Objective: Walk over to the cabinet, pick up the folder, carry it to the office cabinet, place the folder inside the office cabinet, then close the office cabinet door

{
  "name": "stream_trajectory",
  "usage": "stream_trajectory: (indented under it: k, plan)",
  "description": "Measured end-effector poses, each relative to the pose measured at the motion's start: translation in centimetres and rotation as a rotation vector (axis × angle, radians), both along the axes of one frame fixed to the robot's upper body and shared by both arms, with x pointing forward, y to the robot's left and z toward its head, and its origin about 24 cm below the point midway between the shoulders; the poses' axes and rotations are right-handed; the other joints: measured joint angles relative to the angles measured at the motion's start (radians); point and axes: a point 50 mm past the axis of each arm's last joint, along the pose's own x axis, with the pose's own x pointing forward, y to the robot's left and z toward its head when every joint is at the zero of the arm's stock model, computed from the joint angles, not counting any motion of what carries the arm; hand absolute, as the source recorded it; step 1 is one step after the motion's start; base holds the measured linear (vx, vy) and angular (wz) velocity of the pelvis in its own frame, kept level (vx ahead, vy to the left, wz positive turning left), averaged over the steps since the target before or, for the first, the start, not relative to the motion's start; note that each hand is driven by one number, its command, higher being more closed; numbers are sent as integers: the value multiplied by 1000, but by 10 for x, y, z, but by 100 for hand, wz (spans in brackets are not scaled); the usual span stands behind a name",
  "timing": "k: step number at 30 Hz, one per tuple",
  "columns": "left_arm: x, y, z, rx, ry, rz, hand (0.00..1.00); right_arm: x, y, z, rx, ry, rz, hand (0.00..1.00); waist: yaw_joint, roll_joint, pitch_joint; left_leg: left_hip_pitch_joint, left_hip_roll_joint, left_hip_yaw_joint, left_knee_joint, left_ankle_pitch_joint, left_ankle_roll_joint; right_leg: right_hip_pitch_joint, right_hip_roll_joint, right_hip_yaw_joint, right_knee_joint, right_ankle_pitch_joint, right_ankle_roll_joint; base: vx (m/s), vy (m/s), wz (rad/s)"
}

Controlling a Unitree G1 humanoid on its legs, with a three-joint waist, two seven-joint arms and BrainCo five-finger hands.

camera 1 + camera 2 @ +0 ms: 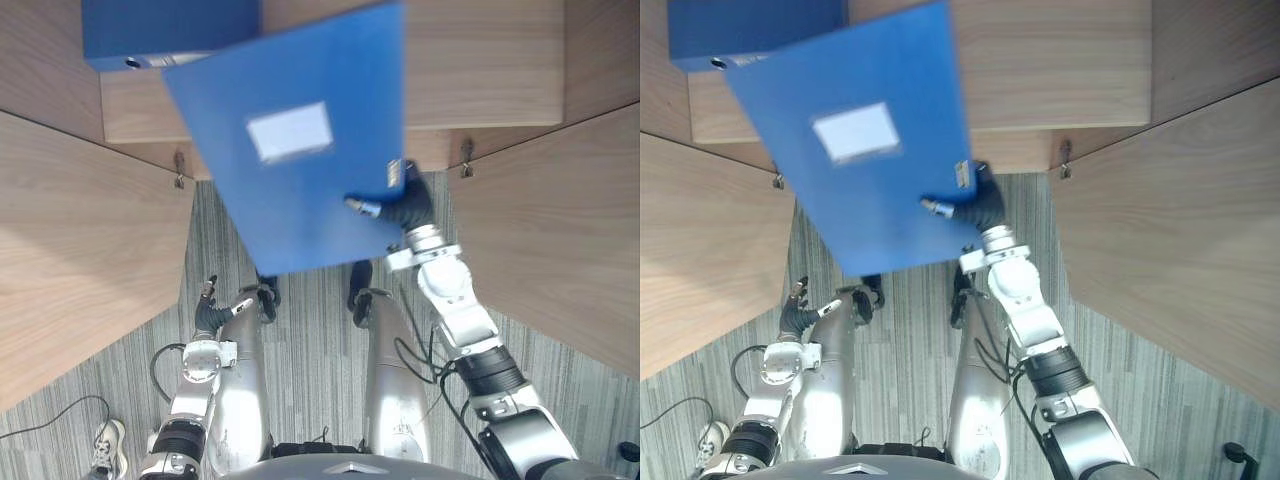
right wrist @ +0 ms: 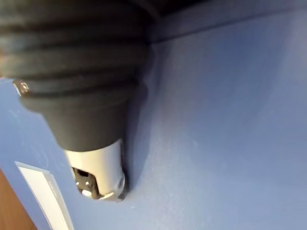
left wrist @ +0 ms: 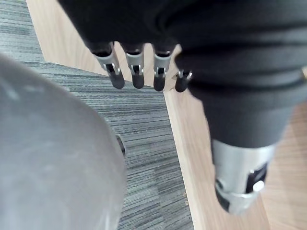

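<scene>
Aloft, tilted blue folder [image 1: 300, 200], white label [image 1: 290, 132], pinched by right hand [image 1: 402, 208], left hand [image 1: 209, 314] relaxed.

The two arms [image 1: 462, 305] were shiny silver-grey with black bands; the right hand [image 1: 405, 207] and the left hand [image 1: 211, 314] wore dark ribbed covers; the fingers [image 3: 136, 64] were silver with dark tips.

No print is legible: the white label [image 1: 290, 131] on the blue folder [image 1: 300, 200] looks blank, and the small sticker [image 1: 393, 175] at its edge beside the right hand [image 1: 408, 207] is too small to make out.
</scene>
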Motion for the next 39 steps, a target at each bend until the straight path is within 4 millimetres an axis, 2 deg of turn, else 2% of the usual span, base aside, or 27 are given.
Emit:
stream_trajectory:
  k: [5,8,13,17,19,24,28,35,39]
  plan:
    - [13,0,11,-26,-51,7,0,19,-27,25,226,-22,-71,100,23,4,15,-62,9,-16,44,-7,-4,-58,-1,-9,57,-27,-9,41,-43,8]
    - [18,0,15,-43,-67,17,0,26,-40,28,349,-6,-102,100,30,7,18,-80,11,-34,58,-10,-8,-67,-2,-23,76,-39,-16,15,-49,9]
    - [19,1,17,-61,-78,30,0,25,-60,35,573,-45,-134,100,35,6,19,-91,11,-44,65,-12,-12,-79,-5,-32,98,-54,-21,3,-60,6]
    - [20,-1,22,-65,-101,32,0,26,-78,32,764,-69,-168,100,36,6,19,-111,11,-45,66,-10,-14,-99,-4,-32,101,-54,-22,2,-37,1]
    - [21,-1,24,-64,-108,47,0,27,-87,24,924,-65,-173,100,34,6,19,-117,11,-49,66,-10,-14,-101,-4,-36,100,-54,-22,17,-33,2]
    - [21,-3,25,-70,-116,59,0,26,-100,19,1114,-108,-177,100,35,6,19,-117,10,-49,56,-6,-17,-101,-4,-38,91,-53,-23,2,-19,1]
    - [21,-3,25,-70,-116,63,0,31,-100,23,1149,-114,-163,100,33,6,19,-117,9,-53,36,6,-22,-101,-4,-47,80,-50,-28,-12,-47,4]
    - [23,-4,29,-75,-138,63,0,58,-107,44,1105,-23,-198,100,36,6,18,-146,9,-57,3,34,-27,-134,0,-56,60,-34,-39,-13,-31,2]
    - [22,-1,27,-84,-129,74,0,66,-108,53,1034,40,-209,100,11,7,17,-150,10,-52,-6,43,-22,-135,1,-56,40,-13,-36,-24,5,-3]
